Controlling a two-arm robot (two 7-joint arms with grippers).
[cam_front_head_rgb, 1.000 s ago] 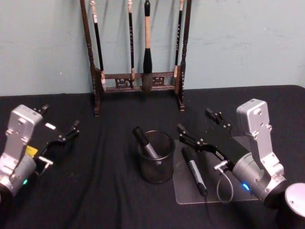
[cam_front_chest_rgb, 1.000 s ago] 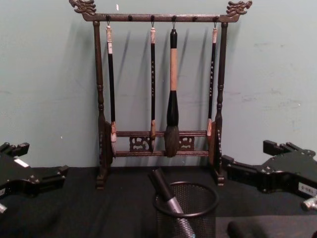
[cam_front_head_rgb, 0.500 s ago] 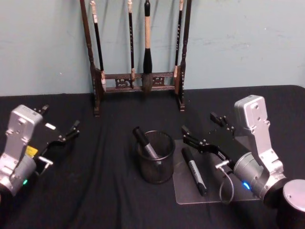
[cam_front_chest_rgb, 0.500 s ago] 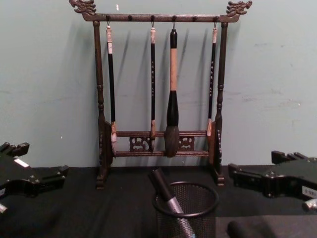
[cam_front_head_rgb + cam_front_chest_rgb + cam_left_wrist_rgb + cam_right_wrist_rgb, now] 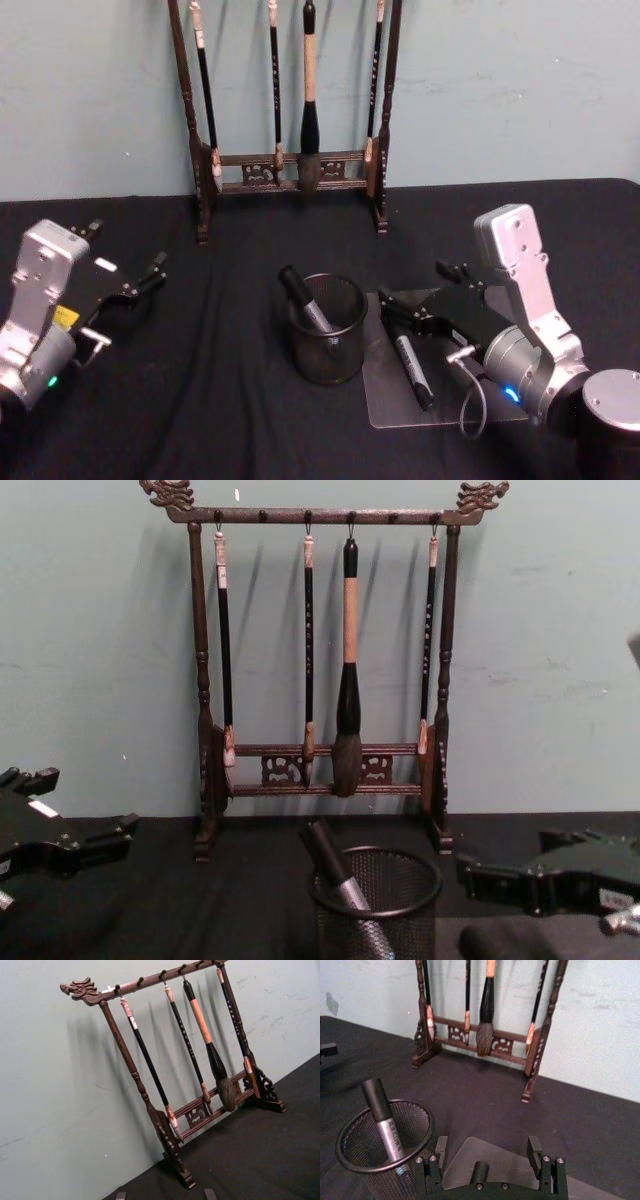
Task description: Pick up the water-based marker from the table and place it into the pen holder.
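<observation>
Black-and-grey water-based marker [image 5: 410, 365] lies diagonally right of centre, cap end under the wide-spread right claw [image 5: 411, 284]; left claw [image 5: 128, 248], also spread, idles far left

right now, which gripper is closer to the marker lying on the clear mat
Right. The right gripper is at the marker's far end on the clear mat; the left gripper sits well away, beyond the pen holder.

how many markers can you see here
2. One marker leans inside the pen holder; the other marker lies on the clear mat to the holder's right. No others seem hidden.
</observation>
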